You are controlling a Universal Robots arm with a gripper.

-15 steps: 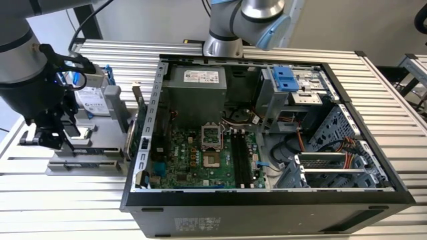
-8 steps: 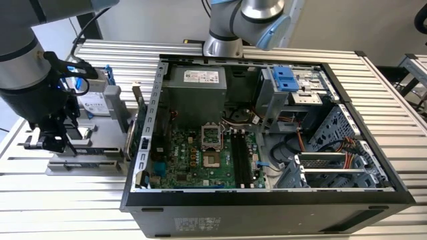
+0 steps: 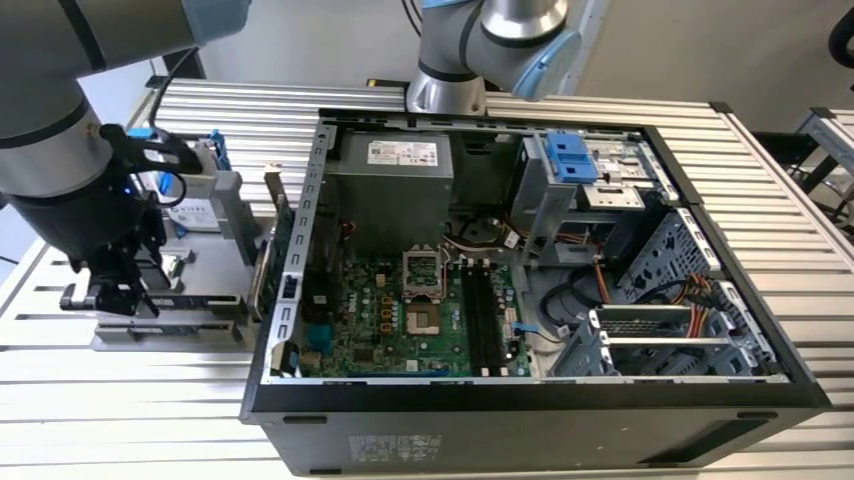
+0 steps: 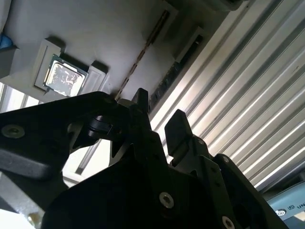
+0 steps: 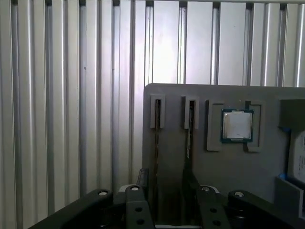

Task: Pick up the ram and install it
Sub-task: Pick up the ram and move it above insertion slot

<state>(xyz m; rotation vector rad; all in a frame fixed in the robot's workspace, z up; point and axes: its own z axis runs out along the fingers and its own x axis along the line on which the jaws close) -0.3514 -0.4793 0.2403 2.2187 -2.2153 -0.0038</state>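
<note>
Two ram sticks stand on edge in slots of a grey holder plate [image 5: 267, 167]. One ram stick [image 5: 156, 143] lies in line with the gap between my fingers, and the other [image 5: 189, 136] is beside it. In the second wrist view the sticks appear as a thin edge [image 4: 143, 50] and a darker strip [image 4: 167, 78]. My gripper [image 5: 166, 180] [image 4: 158, 113] hangs open just above their near ends, holding nothing. In the exterior view the gripper [image 3: 114, 295] is over the holder [image 3: 174, 325], on the exterior view's left of the open computer case [image 3: 534, 400].
A square silver processor [image 5: 237, 125] [image 4: 64, 76] rests in a pocket of the holder. A hard drive with blue brackets [image 3: 200, 205] stands behind it. Inside the case, the green motherboard has black memory slots [image 3: 483, 315]. The ribbed metal table [image 5: 57, 95] surrounds everything.
</note>
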